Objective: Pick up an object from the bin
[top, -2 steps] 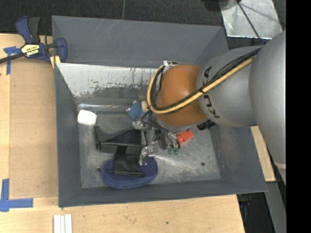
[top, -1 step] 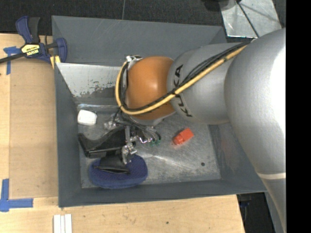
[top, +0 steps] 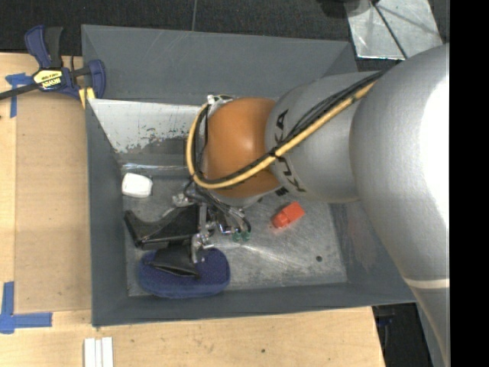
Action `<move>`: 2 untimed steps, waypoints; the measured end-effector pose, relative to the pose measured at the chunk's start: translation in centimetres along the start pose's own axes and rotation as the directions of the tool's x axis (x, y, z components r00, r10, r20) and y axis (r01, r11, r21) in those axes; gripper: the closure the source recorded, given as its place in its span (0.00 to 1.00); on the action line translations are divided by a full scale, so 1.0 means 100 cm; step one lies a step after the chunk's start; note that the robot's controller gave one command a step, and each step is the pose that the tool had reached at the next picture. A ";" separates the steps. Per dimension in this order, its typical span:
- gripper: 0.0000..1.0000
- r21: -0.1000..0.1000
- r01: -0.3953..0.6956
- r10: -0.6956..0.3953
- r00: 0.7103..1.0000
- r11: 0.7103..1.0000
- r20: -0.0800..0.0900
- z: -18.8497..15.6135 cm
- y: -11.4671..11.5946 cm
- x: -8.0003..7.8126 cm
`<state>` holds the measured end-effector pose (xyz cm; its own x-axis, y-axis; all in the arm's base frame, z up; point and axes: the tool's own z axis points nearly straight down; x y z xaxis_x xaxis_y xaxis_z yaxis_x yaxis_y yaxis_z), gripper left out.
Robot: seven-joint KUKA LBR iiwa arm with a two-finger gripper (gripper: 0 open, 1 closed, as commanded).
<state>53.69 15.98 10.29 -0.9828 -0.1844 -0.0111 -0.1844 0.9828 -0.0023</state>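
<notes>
Although the arm (top: pixel 382 128) is deep in the bin (top: pixel 103 243), nothing can be seen lifted off its floor. By my reading the pick is at the reaching or closing stage, with a sure grasp and the lift both left to do. Near the left wall lies a small white block (top: pixel 137 184), and just below it one of the gripper's black fingers stretches out from the gripper. In the lower left corner a round blue pad (top: pixel 210 275) has the gripper's other black finger over it. The gripper (top: pixel 202 239), under the orange cover (top: pixel 233 140), sits low at the fingers' right end, just above the pad. Whether it is spread or pressed together I cannot tell. Just right of it lies a tiny green bit (top: pixel 243 236), then an orange-red piece (top: pixel 287 216) toward the right wall.
</notes>
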 end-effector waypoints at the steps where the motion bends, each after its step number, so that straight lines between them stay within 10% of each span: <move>1: 0.00 -0.006 -0.100 0.100 0.995 0.995 0.012 0.011 -0.005 0.004; 2: 0.00 -0.015 -0.157 0.158 0.987 0.987 0.019 0.018 -0.011 0.005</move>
<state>53.40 14.77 8.51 -0.9992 -0.0272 -0.0299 -0.0276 0.9995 0.0148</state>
